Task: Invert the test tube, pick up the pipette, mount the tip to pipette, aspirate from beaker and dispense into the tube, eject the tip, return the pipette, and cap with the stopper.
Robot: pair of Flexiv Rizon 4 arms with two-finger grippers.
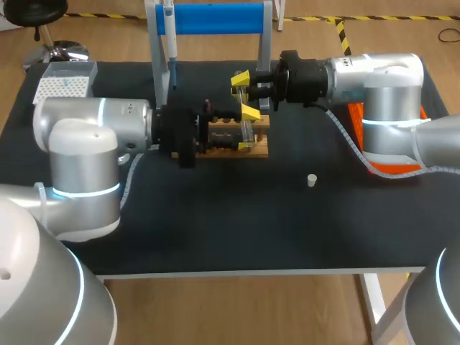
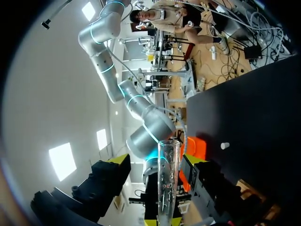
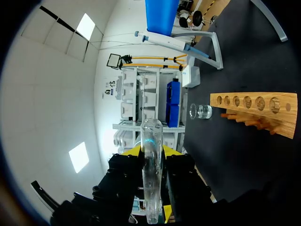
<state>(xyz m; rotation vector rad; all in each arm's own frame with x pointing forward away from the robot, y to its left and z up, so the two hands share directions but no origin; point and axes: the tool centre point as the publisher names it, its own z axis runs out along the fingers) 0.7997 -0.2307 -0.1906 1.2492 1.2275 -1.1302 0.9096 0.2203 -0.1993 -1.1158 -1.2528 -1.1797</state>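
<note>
Test tube in right jaws; beaker beside rack only from right wrist.

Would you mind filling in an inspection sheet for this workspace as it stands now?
Surface: black table, no spills seen.
Job's things: test tube held in the air near the wooden rack; pipette on the blue stand; beaker near the rack's end; stopper loose on the table; tip box at a far corner.
Clutter: orange object under the right arm.
Grippers: left gripper closing on the test tube; right gripper holding the tube.
Cables: corrugated hose along the right arm.
Surroundings: nothing seen reaching over the table.
</note>
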